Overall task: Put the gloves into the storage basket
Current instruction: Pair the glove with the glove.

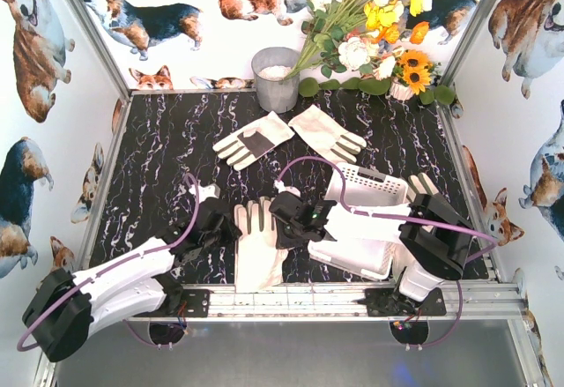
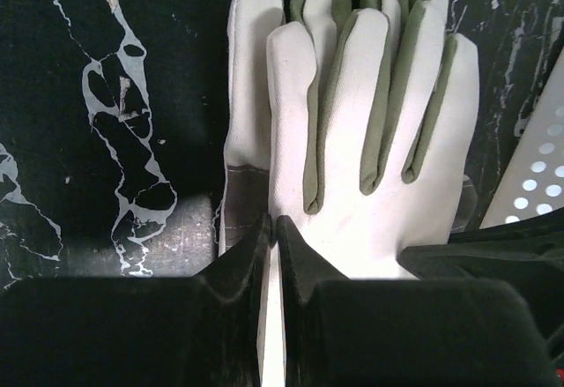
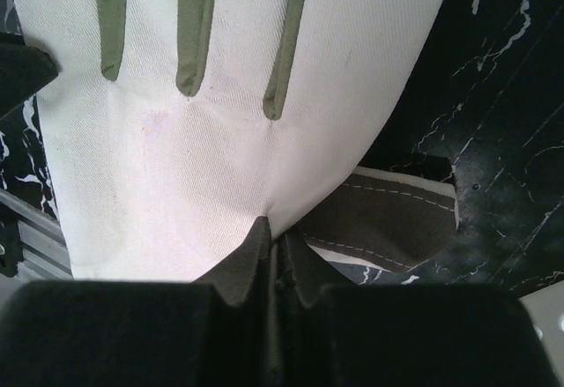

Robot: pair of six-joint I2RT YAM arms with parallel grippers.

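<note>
As both arms meet over the near middle of the table [image 1: 159,158], the left pincer [image 2: 273,225] is clamped on the edge of the top glove [image 2: 370,140], a thin strip of white cloth showing between its jaws. The right pincer [image 3: 269,228] is pinched tight on a fold at what looks to be the same glove's other side. From overhead, that glove lies between the two, its long axis running 6 to 12 o'clock with the fingers toward 12; the left pincer is at its 9 o'clock side and the right at its 3 o'clock side. A second glove [image 3: 388,224] lies under it, grey patch peeking out. The storage basket [image 1: 366,174] sits at 3 o'clock from the pair, just beside it and beyond the right pincer, so the carry looks to be a short sideways one, with the right arm the nearer. Two more gloves [image 1: 253,140] lie toward 12 o'clock, well apart from both pincers, near the bucket [image 1: 276,78]. Only the wrist views show the pinches and the hidden patch. Only the overhead view shows the basket whole; the left wrist catches just a perforated corner at 3 o'clock.
</note>
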